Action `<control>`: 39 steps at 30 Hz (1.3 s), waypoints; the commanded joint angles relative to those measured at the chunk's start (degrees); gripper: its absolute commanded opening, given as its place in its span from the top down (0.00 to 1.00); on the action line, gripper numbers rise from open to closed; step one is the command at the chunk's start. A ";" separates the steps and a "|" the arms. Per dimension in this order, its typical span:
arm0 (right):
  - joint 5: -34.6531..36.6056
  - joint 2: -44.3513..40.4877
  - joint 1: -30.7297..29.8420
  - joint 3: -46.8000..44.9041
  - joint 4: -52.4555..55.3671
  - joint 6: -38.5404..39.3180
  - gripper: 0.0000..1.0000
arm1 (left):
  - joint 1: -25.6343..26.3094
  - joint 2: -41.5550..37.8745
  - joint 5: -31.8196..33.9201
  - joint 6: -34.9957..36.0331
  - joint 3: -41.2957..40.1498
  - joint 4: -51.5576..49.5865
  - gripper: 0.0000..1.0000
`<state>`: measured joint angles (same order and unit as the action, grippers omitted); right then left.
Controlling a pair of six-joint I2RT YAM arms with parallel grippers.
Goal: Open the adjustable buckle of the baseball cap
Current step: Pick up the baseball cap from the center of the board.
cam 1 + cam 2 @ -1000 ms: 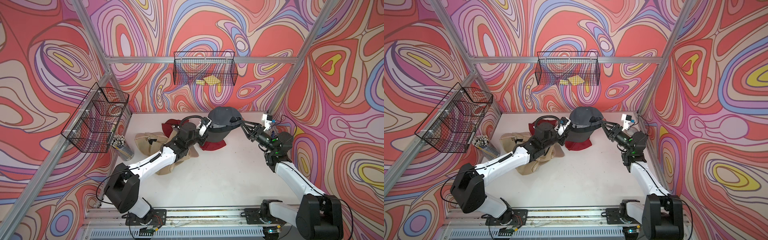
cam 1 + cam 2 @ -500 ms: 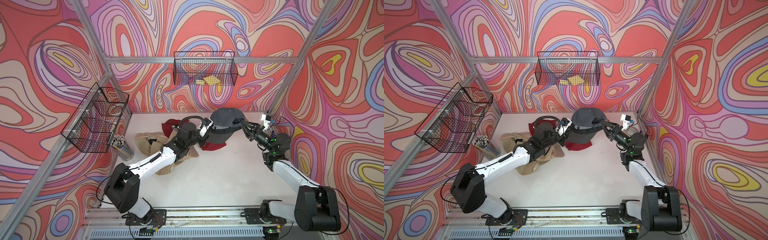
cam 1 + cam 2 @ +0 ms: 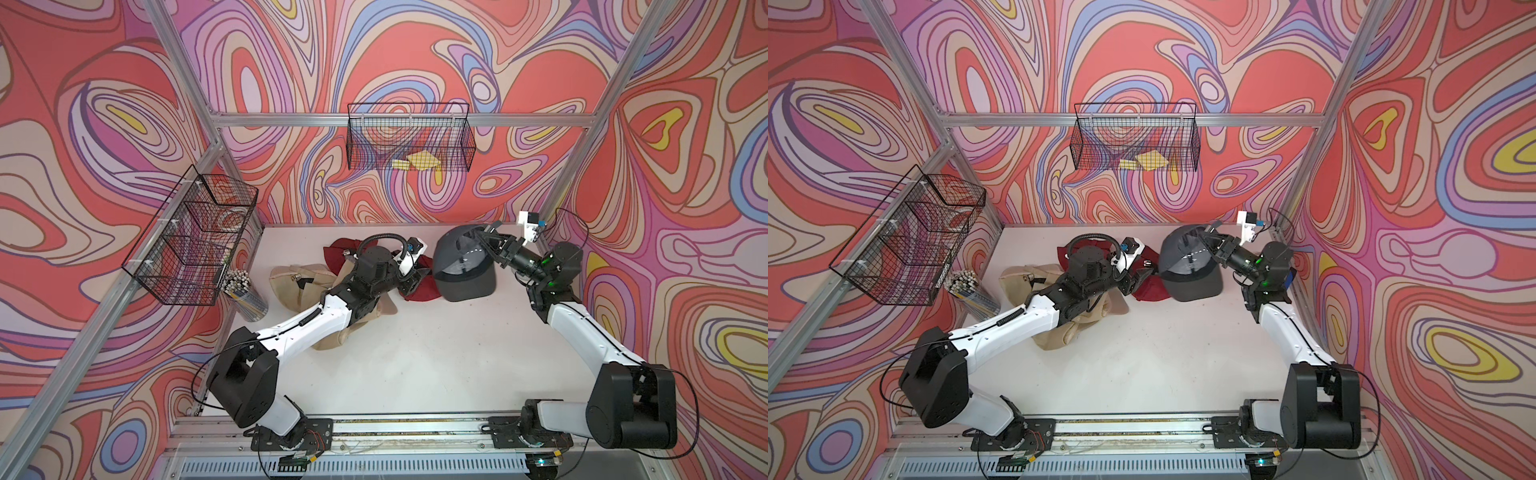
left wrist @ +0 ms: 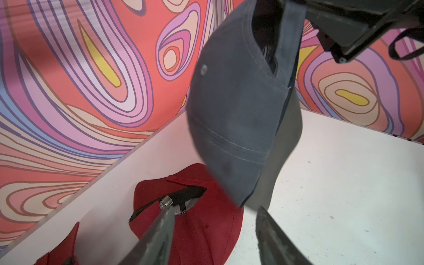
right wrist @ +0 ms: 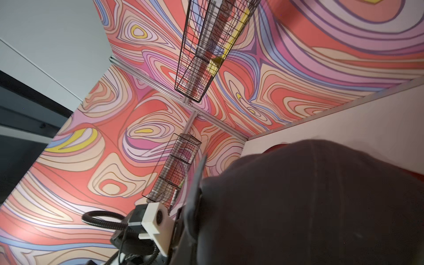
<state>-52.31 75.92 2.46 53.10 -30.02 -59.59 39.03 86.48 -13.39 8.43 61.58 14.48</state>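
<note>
Swirl-patterned walls [image 3: 415, 62] in red, pink and lilac close in a white table [image 3: 415, 357], seen in both top views. Toward the table's upper right the grey cap [image 3: 461, 270] is tipped up on end, brim lowest, its open back turned to the right of the frame. The right gripper [image 3: 483, 240] reaches in from the right and is clamped on the rear edge of the grey cap. In the left wrist view the cap hangs from that gripper's black body at the upper right of the frame, with a band of grey cloth running up into it. Its buckle cannot be made out.

The left gripper [image 3: 417, 277] sits just left of the grey cap, its two fingers spread apart with nothing held between them. Below it lies a red cap [image 4: 202, 231], open back up, with a small metal clasp [image 4: 165, 203] on its strap. A second red cap [image 3: 337, 251] lies further left, and beige caps [image 3: 291, 280] rest under the left arm [image 3: 316, 324].

A cup [image 3: 249, 297] of white-tipped sticks [image 3: 236, 277] stands at the table's left edge, below a side basket [image 3: 195, 245]. A back basket [image 3: 409, 141] holds yellow pieces [image 3: 417, 160]. In the right wrist view the grey cap fills the lower right of the frame.
</note>
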 commanded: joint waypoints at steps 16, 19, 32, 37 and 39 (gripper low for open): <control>-7.60 6.79 -0.05 18.17 47.12 54.45 1.00 | -0.09 -5.56 -12.52 9.27 5.56 -15.37 0.23; -10.14 6.76 -0.65 17.01 45.38 54.96 1.00 | -0.09 -5.20 -14.53 9.41 5.31 -15.38 0.23; -11.27 10.04 -5.03 18.03 60.11 71.53 1.00 | -0.09 -2.09 -24.93 16.35 5.61 -14.21 0.21; -8.15 11.03 -7.07 18.35 63.67 74.99 1.00 | -0.09 -1.85 -22.62 18.84 5.76 -14.55 0.21; -7.17 11.26 -7.88 18.02 64.49 75.80 1.00 | -0.11 -1.51 -21.89 20.12 6.33 -15.97 0.21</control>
<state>-61.10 87.24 -4.34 70.28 31.53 12.45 39.00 84.16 -35.05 24.75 66.83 -0.36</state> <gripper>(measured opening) 0.102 0.791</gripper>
